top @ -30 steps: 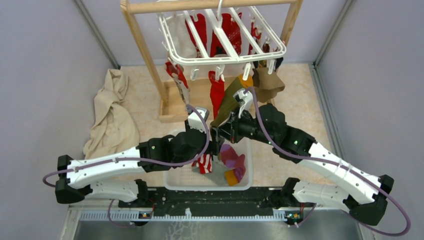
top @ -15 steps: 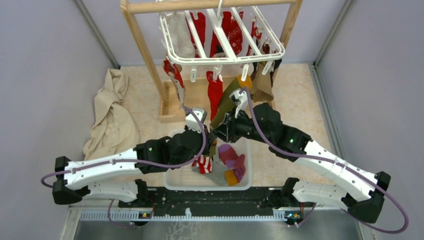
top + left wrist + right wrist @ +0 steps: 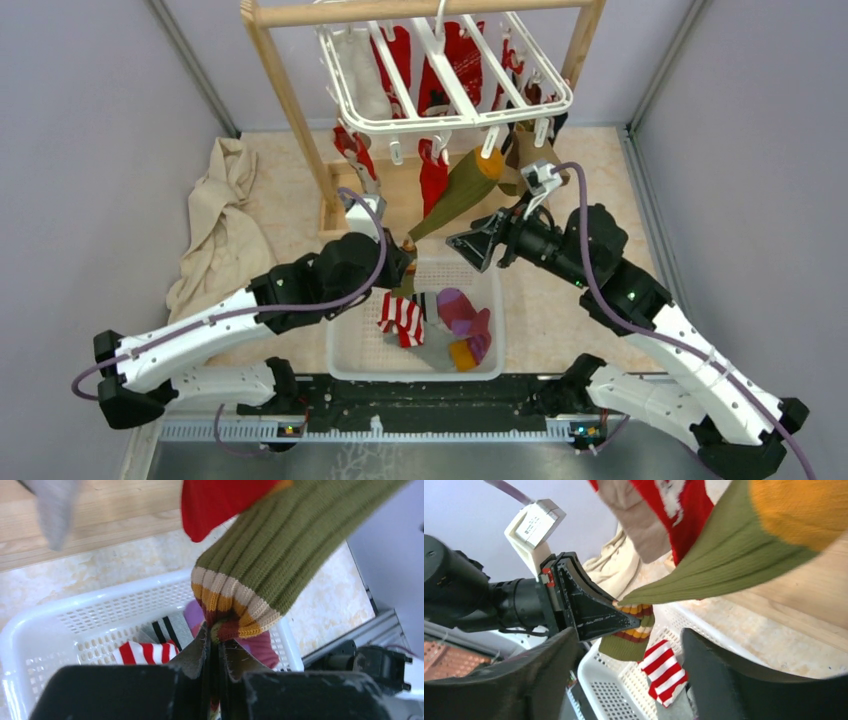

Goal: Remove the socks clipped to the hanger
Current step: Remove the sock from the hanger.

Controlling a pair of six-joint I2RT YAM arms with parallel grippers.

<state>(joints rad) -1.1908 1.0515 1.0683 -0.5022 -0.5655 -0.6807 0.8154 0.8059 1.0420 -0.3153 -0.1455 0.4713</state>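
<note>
The white hanger (image 3: 445,75) hangs from the wooden frame with several socks clipped under it, among them a red sock (image 3: 432,185). An olive-green sock (image 3: 455,190) with a striped cuff stretches taut from a front clip down to my left gripper (image 3: 405,247), which is shut on the cuff (image 3: 235,617). In the left wrist view the jaws (image 3: 216,635) pinch that cuff above the basket. My right gripper (image 3: 478,245) stands open just right of the sock, holding nothing. In the right wrist view its fingers (image 3: 524,680) spread wide, with the olive sock (image 3: 734,560) ahead.
A white mesh basket (image 3: 340,340) lies between the arms with a red-white striped sock (image 3: 402,318) and a magenta sock (image 3: 462,310) inside. A beige cloth (image 3: 225,225) lies at the left. The wooden frame's post (image 3: 290,100) and base stand behind the basket.
My right gripper let go of the olive sock, opened and drew back to the right. My left gripper shut on the cuff and pulled it left, stretching the sock.
</note>
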